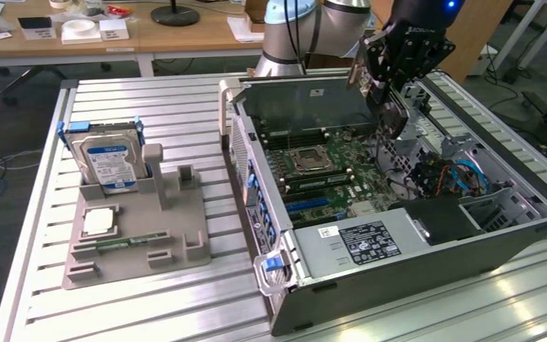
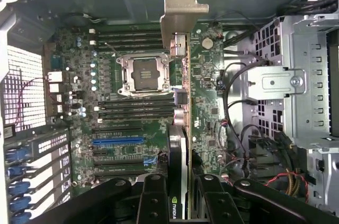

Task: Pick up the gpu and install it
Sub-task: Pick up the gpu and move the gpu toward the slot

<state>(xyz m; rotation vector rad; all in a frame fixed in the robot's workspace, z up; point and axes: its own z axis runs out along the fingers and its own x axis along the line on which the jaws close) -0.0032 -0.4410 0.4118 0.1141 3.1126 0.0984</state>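
Gripper (image 2: 179,203) is clamped on the gpu (image 2: 180,128), which we see edge-on, its silver bracket (image 2: 180,12) farthest from the wrist. Beyond it lies the motherboard (image 2: 209,107) inside the open computer case (image 1: 397,278); the card hangs over it.

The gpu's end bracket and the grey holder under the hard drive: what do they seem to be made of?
End bracket of the gpu: probably bare sheet metal; thin, flat, dull silver sheen. Grey holder under the hard drive: likely plastic, perhaps printed; matte, even grey, chunky blocky posts, no gleam.
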